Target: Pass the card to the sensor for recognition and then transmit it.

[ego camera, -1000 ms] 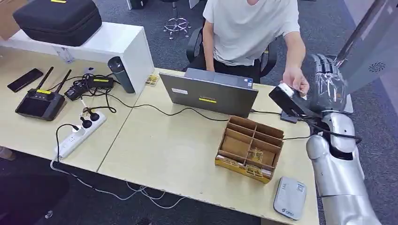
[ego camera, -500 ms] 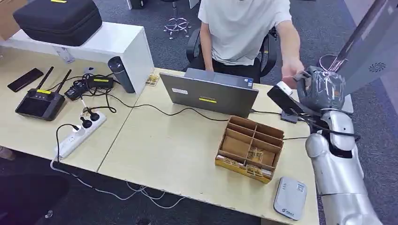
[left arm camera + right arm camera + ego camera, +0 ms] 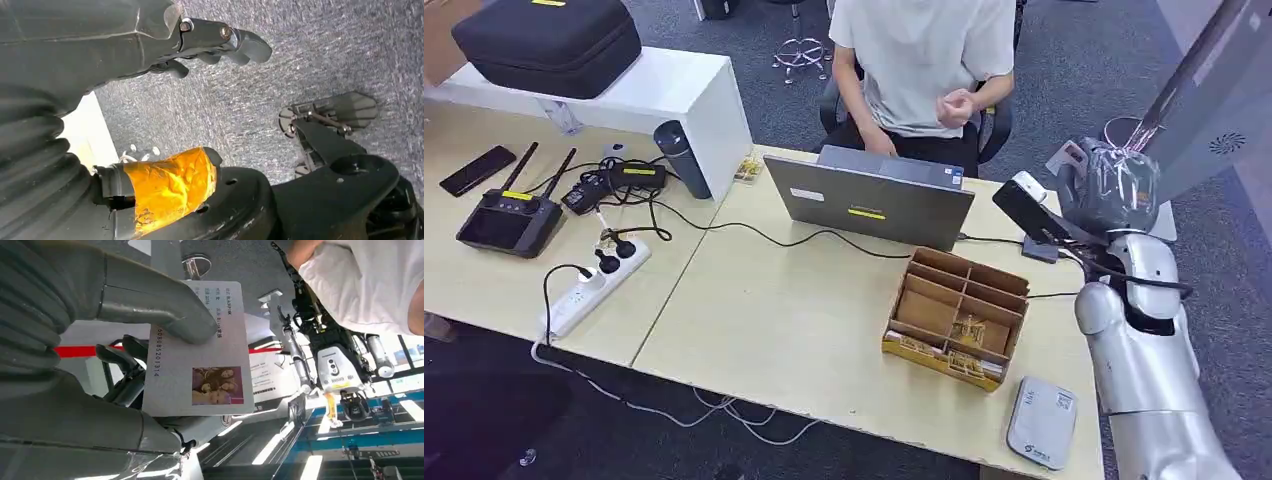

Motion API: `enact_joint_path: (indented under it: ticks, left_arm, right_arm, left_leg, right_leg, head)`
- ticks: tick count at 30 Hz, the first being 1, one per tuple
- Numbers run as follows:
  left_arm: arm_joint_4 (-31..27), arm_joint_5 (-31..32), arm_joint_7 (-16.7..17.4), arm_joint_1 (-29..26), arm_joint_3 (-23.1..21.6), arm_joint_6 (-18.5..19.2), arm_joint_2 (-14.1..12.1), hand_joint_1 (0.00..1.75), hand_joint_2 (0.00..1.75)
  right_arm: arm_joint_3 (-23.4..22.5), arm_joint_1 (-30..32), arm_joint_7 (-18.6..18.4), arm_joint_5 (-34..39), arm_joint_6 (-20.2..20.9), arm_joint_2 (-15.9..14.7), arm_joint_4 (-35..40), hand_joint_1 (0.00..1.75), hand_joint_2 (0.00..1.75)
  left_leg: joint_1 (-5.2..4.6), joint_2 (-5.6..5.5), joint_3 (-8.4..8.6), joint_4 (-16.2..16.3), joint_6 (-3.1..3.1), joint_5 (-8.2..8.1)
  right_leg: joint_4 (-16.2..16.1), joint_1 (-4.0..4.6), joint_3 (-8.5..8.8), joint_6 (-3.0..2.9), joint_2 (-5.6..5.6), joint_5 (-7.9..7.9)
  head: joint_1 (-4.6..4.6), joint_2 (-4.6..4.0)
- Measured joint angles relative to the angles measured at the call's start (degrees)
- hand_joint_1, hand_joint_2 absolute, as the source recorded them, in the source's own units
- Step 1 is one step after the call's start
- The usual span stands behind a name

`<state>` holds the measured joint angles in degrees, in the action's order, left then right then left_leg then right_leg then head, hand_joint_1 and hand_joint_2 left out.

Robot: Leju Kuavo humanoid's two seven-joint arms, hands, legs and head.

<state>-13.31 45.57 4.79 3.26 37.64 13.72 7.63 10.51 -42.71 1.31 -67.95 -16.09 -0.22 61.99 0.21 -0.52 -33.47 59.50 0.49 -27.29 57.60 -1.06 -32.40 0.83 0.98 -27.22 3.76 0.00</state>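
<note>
While its thumb pins the card [image 3: 200,347], printed "608085201314" beside a group photo, the right hand [image 3: 1109,185] holds it at right of frame.

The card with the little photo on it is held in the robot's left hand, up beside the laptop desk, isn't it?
Not quite: the card is held in the robot's right hand, not its left. The right wrist view shows the thumb pressing it against the fingers, and the head view shows that hand raised at the right end of the desk, near the laptop.
</note>
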Motion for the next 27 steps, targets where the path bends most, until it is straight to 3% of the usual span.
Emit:
enact_joint_path:
  ticks: [4, 8, 14, 21, 27]
  left_arm:
    - [0.0, -0.7, 0.0, 0.0, 0.7, -1.6, 0.2, 0.0, 1.75]
    - [0.1, -1.7, 0.0, -0.1, 2.0, -1.7, 0.5, 0.0, 1.75]
    - [0.1, -2.4, -0.7, -0.4, 4.1, -1.7, 0.7, 0.0, 1.75]
    - [0.1, -2.8, -0.8, -0.6, 6.0, -1.7, 0.8, 0.0, 1.75]
    - [0.1, -2.8, -1.1, -0.5, 6.9, -1.7, 0.9, 0.0, 1.75]
  right_arm:
    - [0.2, 4.2, 1.5, -0.1, -4.2, -0.5, 3.5, 1.75, 1.75]
    - [-0.6, 14.4, 4.7, -0.3, -11.3, -3.2, 12.0, 1.75, 1.75]
    - [-8.1, 31.2, 10.8, -1.8, -19.9, -6.7, 23.7, 1.75, 1.75]
    - [-16.6, 42.5, 13.7, -2.4, -22.5, -7.3, 29.9, 1.75, 1.75]
    - [-17.9, 46.5, 14.7, -3.5, -22.4, -7.0, 30.0, 1.75, 1.75]
  left_leg:
    - [0.01, -0.02, 0.03, 0.0, 0.0, -0.01]
    - [0.01, -0.1, -0.03, 0.0, 0.03, -0.04]
    - [-0.01, -0.07, -0.16, 0.0, 0.02, -0.12]
    - [-0.01, 0.18, -0.11, 0.0, 0.01, -0.16]
    - [0.01, 0.27, -0.07, 0.0, -0.03, -0.12]
  right_leg:
    - [0.0, 0.01, -0.04, 0.0, 0.01, -0.01]
    - [-0.1, 0.01, -0.06, 0.01, 0.08, -0.05]
    - [-0.1, -0.01, -0.14, 0.02, 0.05, -0.05]
    - [-0.1, 0.0, -0.2, -0.01, -0.14, -0.03]
    - [-0.1, 0.02, -0.19, -0.02, -0.22, -0.01]
  head:
    - [0.0, 0.0]
    - [0.0, 0.0]
    - [-0.02, 0.0]
    - [0.0, 0.0]
    - [0.0, 0.0]
